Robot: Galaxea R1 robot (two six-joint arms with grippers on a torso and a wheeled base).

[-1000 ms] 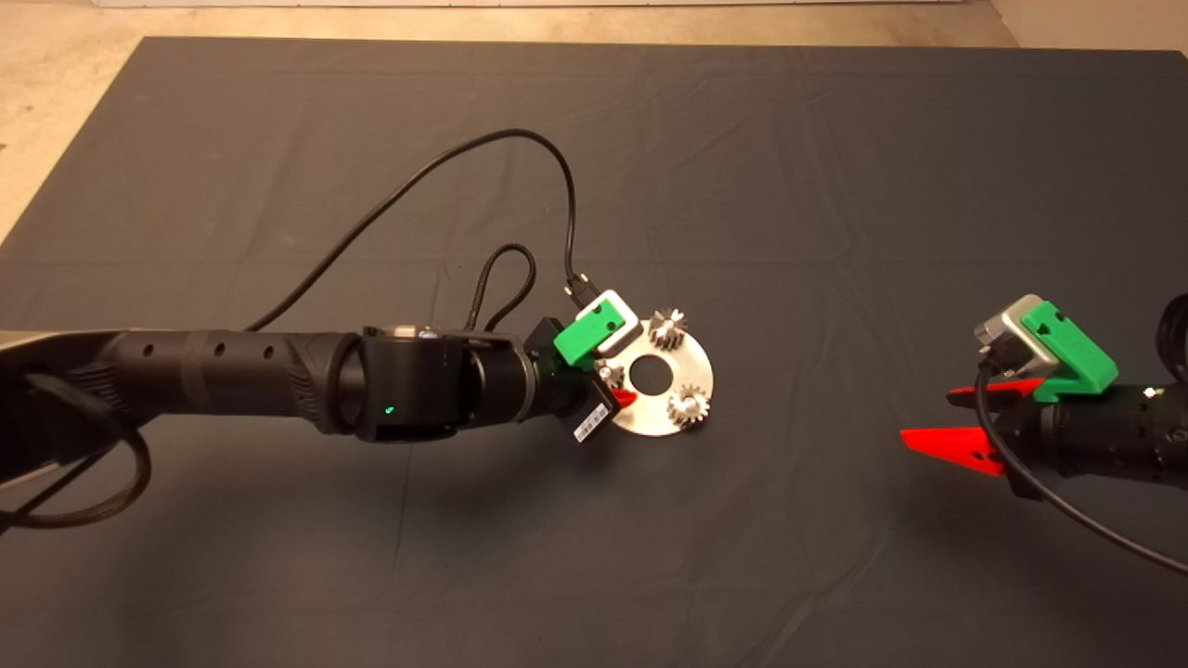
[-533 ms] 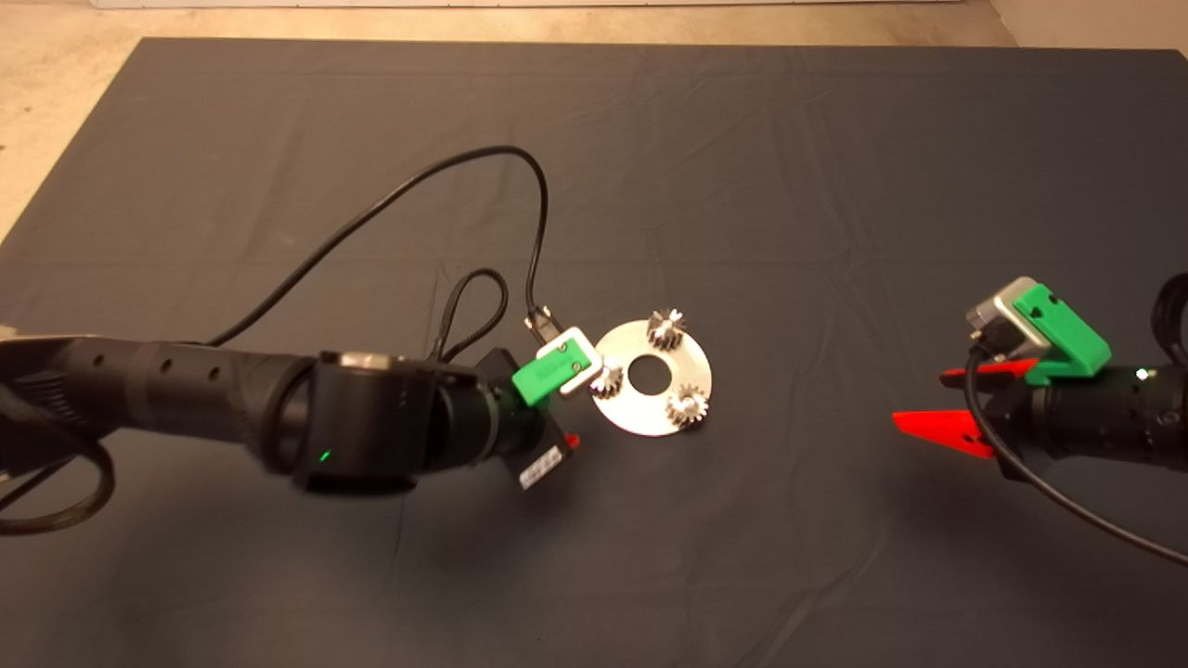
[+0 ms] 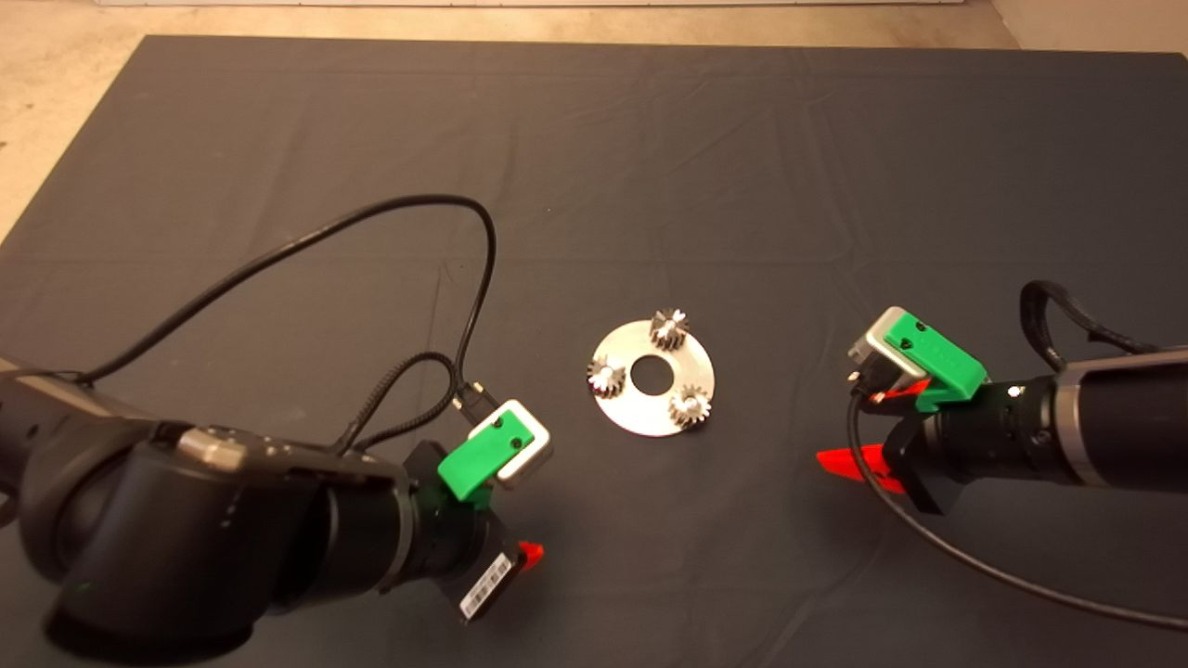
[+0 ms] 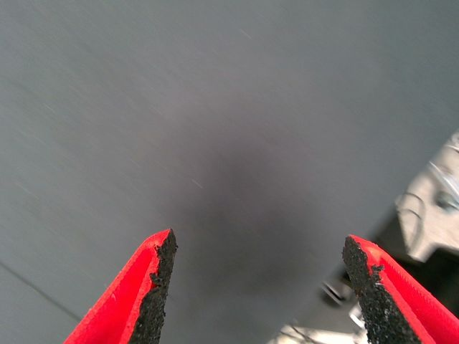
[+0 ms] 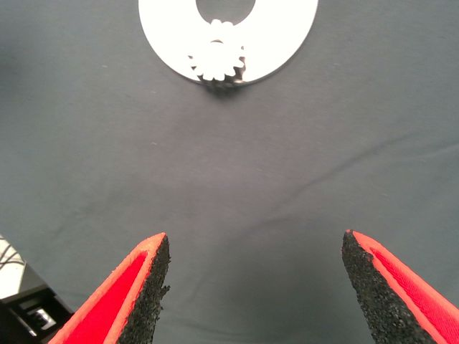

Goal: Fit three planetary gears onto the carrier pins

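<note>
Disc point(image 3: 652, 413), flat round alu w/ big centre hole, lies on dark mat point(image 3: 742, 167) covering the bench, roughly mid-mat, a bit toward the near edge. Three planetary gears seated on it, spaced round the rim: one on far side point(image 3: 668, 328), one on left side point(image 3: 606, 376), one on near-right point(image 3: 690, 404). Carrier pins hidden under the gears; can't make them out.

Left gripper point(image 4: 258, 287) sits over bare mat toward near-left corner, well apart from disc. Jaws spread wide, nothing between them. Head view shows only one red fingertip point(image 3: 530, 554) past the wrist. Black cable point(image 3: 278, 255) loops from that wrist across the mat.

Right gripper point(image 5: 254, 276) over right part of mat, pointing at disc, near but clear of it. Jaws wide apart, empty. Right wrist view: disc edge point(image 5: 294, 36) plus one bright gear point(image 5: 217, 61) ahead of the fingers point(image 5: 147, 287), mat between.

Bare pale floor point(image 3: 56, 111) past mat's far-left corner.
</note>
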